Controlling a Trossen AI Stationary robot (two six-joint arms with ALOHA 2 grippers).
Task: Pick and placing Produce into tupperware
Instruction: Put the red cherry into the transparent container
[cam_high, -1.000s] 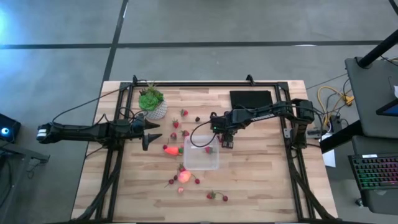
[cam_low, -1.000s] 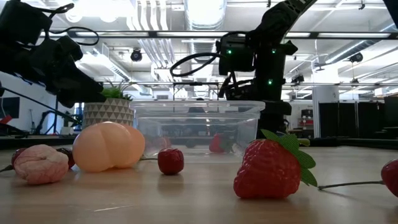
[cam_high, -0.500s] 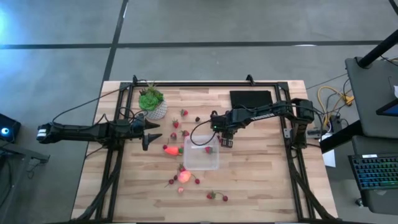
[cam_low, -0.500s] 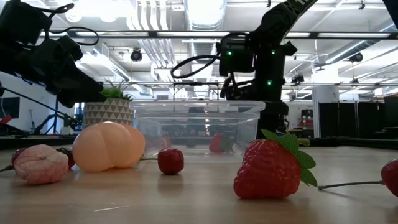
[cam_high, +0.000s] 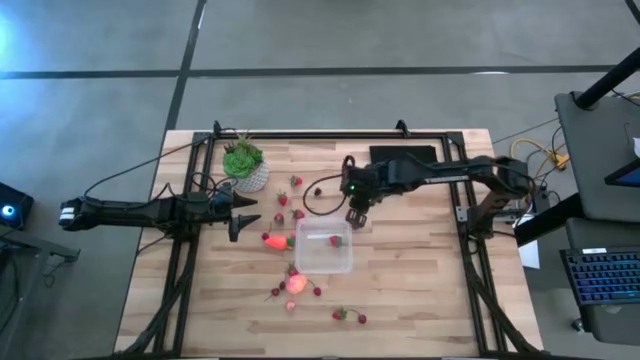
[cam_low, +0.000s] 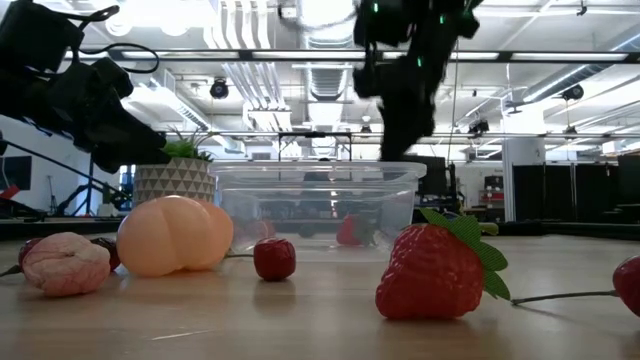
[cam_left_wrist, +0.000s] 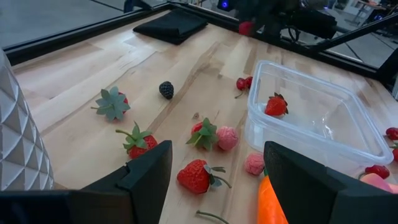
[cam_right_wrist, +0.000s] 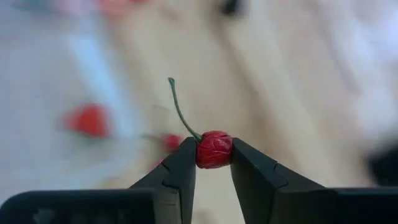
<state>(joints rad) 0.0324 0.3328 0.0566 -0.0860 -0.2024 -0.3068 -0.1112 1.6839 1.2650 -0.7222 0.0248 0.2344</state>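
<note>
1. Between my right gripper (cam_right_wrist: 213, 163) fingers sits a small, round, bumpy red berry with a thin green stem (cam_right_wrist: 213, 149), low in the middle of the right wrist picture. The jaws are closed on its two sides, and the stem curls free above them.

2. I judge this berry very light and, by its look, moulded plastic or rubber. It is round, so it could roll or squirt out if I squeeze off-centre. The grip belongs across the widest part of the body, as now, never on the stem, which looks too thin and bendy to carry it.

3. In the high view my right gripper (cam_high: 357, 213) hangs just above the upper right corner of the small square clear plastic tupperware with rounded corners (cam_high: 322, 249), which lies at the middle of the frame.

4. One red strawberry with a green cap (cam_left_wrist: 276, 105) already lies inside the tupperware, near its far wall in the left wrist picture.

5. More produce lies on the pale wooden table (cam_high: 420, 290): an orange carrot-like piece (cam_high: 274, 241) left of the tupperware, a pink-red round fruit (cam_high: 296, 283) below it, strawberries scattered around.

6. My left gripper (cam_high: 244, 218) waits at centre left of the high view, jaws spread wide and holding nothing.

7. Farther off stand a green leafy plant in a pale pot (cam_high: 243, 162) and a black rectangular pad (cam_high: 403, 158).
</note>
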